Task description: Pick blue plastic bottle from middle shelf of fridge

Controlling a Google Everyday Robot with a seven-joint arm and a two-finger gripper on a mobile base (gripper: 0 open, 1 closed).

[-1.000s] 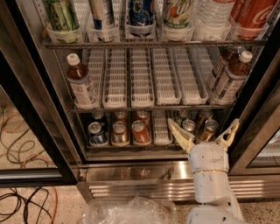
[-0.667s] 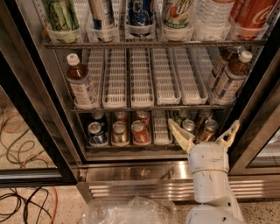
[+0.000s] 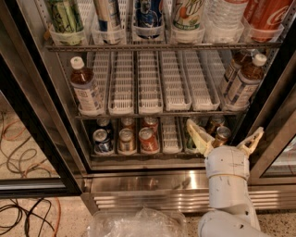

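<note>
The fridge stands open in front of me. Its middle shelf is a wire rack with white perforated lane trays. One blue plastic bottle, with brown drink, white cap and pale label, stands upright in the far-left lane. Two similar bottles stand in the far-right lane, one behind the other. My gripper is open and empty. It sits low on the right, in front of the can rack, below the right-hand bottles and apart from them.
Short cans stand in the bottom rack. Tall cans and bottles stand on the top shelf, with a red cola bottle at the right. Black door frames flank the opening. Cables lie on the floor at left, and a clear plastic bag lies below.
</note>
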